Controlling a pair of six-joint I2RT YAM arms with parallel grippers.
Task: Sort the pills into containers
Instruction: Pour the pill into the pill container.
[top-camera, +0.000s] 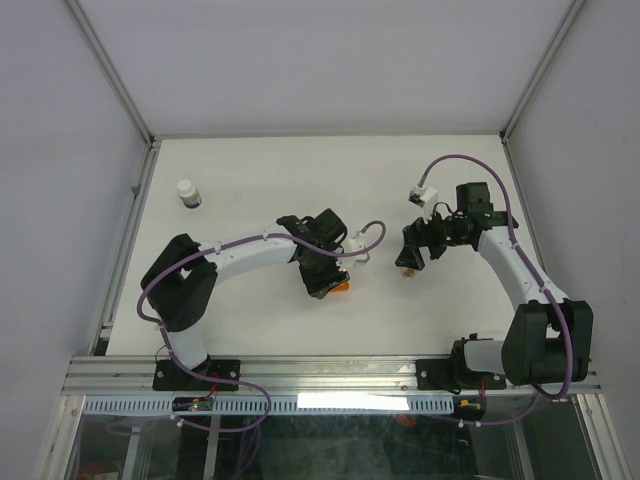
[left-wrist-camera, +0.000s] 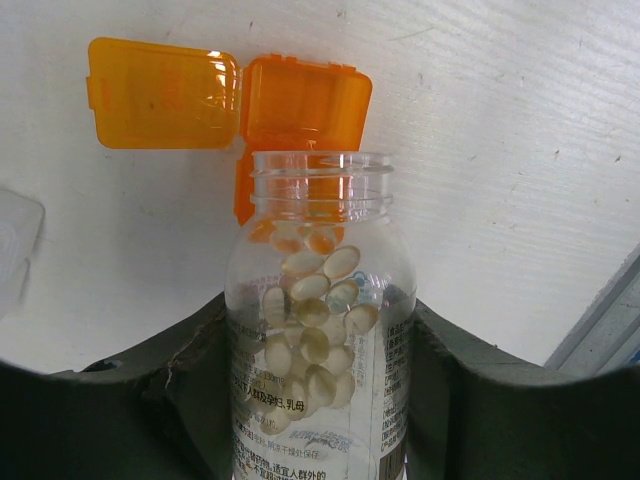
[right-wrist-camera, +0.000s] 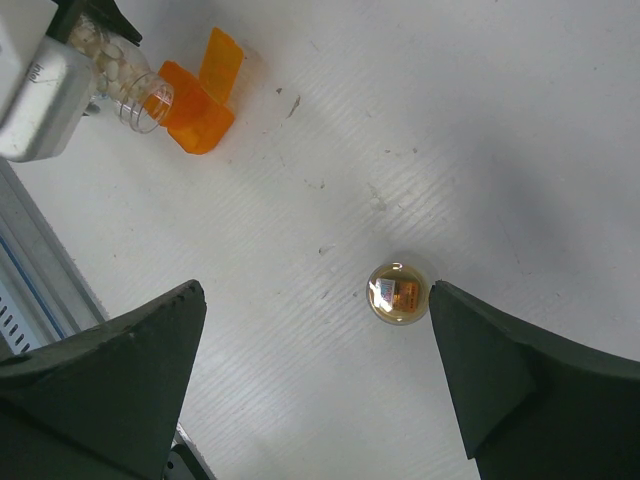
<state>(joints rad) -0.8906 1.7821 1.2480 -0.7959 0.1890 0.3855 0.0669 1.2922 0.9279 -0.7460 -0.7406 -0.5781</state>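
Clear vial (left-wrist-camera: 320, 330) clamped in L gripper (top-camera: 325, 277); R gripper (right-wrist-camera: 315, 292) wide open.

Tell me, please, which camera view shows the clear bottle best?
The left wrist view: the clear bottle fills the frame, mouth open, pills visible inside. The right wrist view shows it small, top left; in the top external view the left gripper largely hides it.
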